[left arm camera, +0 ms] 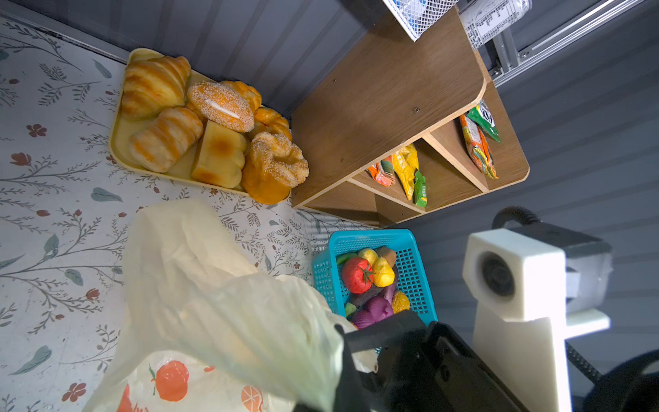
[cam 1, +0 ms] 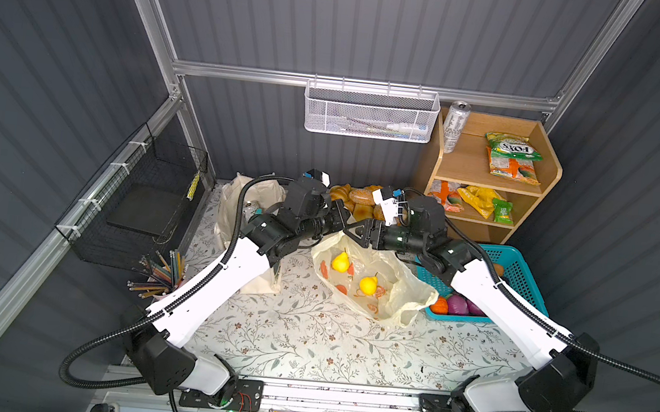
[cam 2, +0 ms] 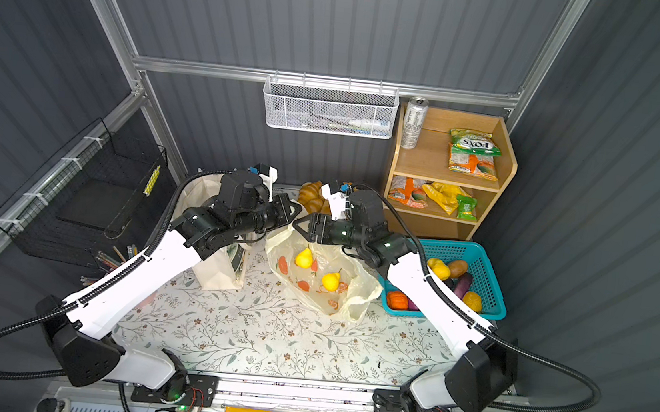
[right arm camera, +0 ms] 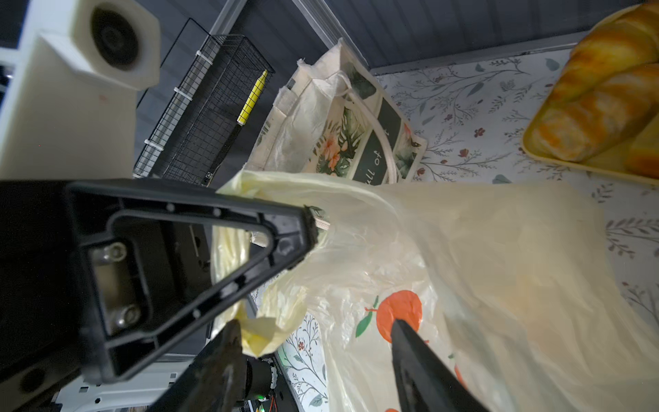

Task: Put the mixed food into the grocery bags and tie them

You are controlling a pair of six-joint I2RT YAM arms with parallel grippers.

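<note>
Two yellow fruits (cam 1: 340, 261) are seen inside the thin bag (cam 1: 398, 293), which is laid on the table (cam 1: 306, 338) between the tote (cam 1: 227, 213) and the basket (cam 1: 522, 269). The bag's top edge is lifted up and pinched tight in the left hand (right arm camera: 312, 228), whose jaws are shut on it. The right hand (right arm camera: 313, 331) is held just beside the left one, over the bag's mouth. Its jaws are spread wide, with loose bag plastic between them, and they are not closed on it. More toy food (left arm camera: 356, 274) is seen in the basket. The can (cam 1: 455, 126) is stood on top of the shelf (cam 1: 470, 163), with snack packs (cam 1: 511, 155) laid beside it. The tote is partly hidden behind the left arm (cam 1: 219, 287).
</note>
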